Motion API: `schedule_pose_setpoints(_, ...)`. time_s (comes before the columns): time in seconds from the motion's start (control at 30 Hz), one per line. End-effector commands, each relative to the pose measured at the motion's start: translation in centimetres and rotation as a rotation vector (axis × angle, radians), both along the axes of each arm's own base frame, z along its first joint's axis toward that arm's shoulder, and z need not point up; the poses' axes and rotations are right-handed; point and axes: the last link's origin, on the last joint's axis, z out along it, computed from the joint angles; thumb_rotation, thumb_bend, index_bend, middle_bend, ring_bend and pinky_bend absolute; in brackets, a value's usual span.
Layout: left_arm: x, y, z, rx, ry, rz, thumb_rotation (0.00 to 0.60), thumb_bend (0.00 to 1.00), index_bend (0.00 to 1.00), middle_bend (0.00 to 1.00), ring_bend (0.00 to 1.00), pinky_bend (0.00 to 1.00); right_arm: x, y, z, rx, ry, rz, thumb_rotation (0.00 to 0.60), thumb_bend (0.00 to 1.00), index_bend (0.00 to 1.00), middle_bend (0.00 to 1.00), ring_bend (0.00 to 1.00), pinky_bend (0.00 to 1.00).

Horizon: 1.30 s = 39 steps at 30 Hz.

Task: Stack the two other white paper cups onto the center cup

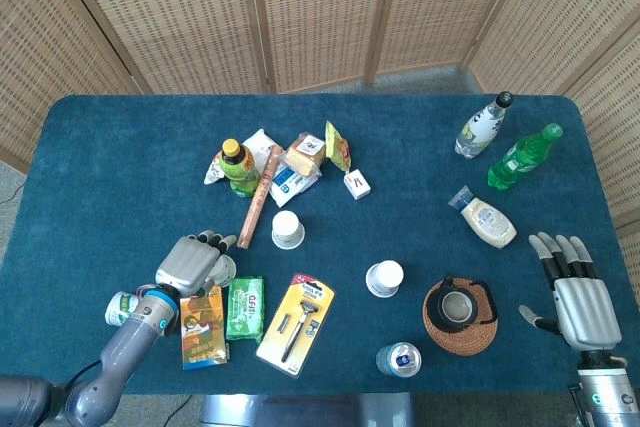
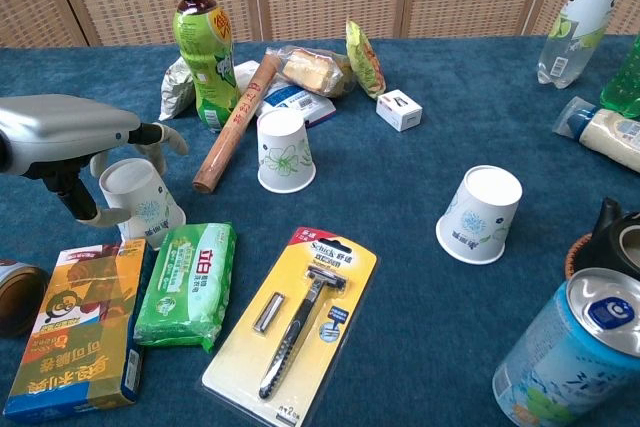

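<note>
I have the left hand (image 2: 70,137) over the left cup (image 2: 140,202), which stands upside down; the fingers (image 2: 165,135) reach around its far side and the thumb reaches down its near side, though I cannot tell whether anything actually touches or grips the paper. Just past those fingertips lies a brown wrapped stick (image 1: 259,209), and beyond it the center cup (image 1: 287,229), also upside down, with a flower print showing in the chest view. The right cup (image 1: 384,278) sits inverted well to the right of both. All three cups show only their closed bases, so their insides are hidden.

To the right of my left wrist lie an orange carton (image 2: 75,322) and a green tissue pack (image 2: 188,285), with a packaged razor (image 1: 294,323) beside them. A small can (image 1: 122,306) lies on its side by the forearm.

The right hand (image 1: 575,292) hovers near the table's right edge, fingers spread and holding nothing (well apart from every cup). Toward its thumb side stands a dark teapot on a flat woven mat, and a sealed drinks can (image 1: 399,359) stands near it.
</note>
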Motion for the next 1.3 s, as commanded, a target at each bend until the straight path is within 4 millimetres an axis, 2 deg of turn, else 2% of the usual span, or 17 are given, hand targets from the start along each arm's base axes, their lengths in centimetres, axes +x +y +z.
schedule_pose_setpoints(0.03, 0.0, 0.0, -0.1, 0.000, -0.006, 0.002, 0.600, 0.39, 0.15, 0.36, 0.24, 0.45, 0.0, 0.0, 0.0, 0.000, 0.000, 0.002, 0.600, 0.03, 0.00, 0.00, 0.00, 0.00)
schedule_pose_setpoints(0.23, 0.1, 0.0, -0.1, 0.012, -0.024, -0.006, 0.600, 0.40, 0.19, 0.42, 0.27, 0.46, 0.0, 0.0, 0.0, 0.002, 0.000, 0.001, 0.600, 0.02, 0.00, 0.00, 0.00, 0.00)
schedule_pose_setpoints(0.5, 0.9, 0.1, 1.2, 0.034, -0.093, -0.004, 0.600, 0.40, 0.17, 0.39, 0.27, 0.46, 0.1, 0.1, -0.1, 0.006, -0.002, 0.003, 0.600, 0.02, 0.00, 0.00, 0.00, 0.00)
schedule_pose_setpoints(0.83, 5.0, 1.6, 5.2, 0.110, -0.264, -0.070, 0.600, 0.40, 0.16, 0.37, 0.27, 0.46, 0.3, 0.2, -0.2, 0.013, -0.008, 0.009, 0.600, 0.03, 0.00, 0.00, 0.00, 0.00)
schedule_pose_setpoints(0.93, 6.5, 2.3, 5.8, 0.126, -0.291, -0.100, 0.600, 0.40, 0.16, 0.37, 0.27, 0.46, 0.4, 0.2, -0.2, 0.016, -0.008, 0.010, 0.600, 0.03, 0.00, 0.00, 0.00, 0.00)
schedule_pose_setpoints(1.13, 9.4, 3.9, 5.4, 0.118, -0.321, -0.129, 0.600, 0.40, 0.16, 0.36, 0.27, 0.45, 0.4, 0.3, -0.3, 0.019, -0.009, 0.011, 0.600, 0.02, 0.00, 0.00, 0.00, 0.00)
schedule_pose_setpoints(1.3, 10.8, 4.8, 4.4, 0.098, -0.298, -0.131, 0.600, 0.40, 0.15, 0.35, 0.27, 0.45, 0.4, 0.2, -0.1, 0.012, -0.017, 0.008, 0.600, 0.03, 0.00, 0.00, 0.00, 0.00)
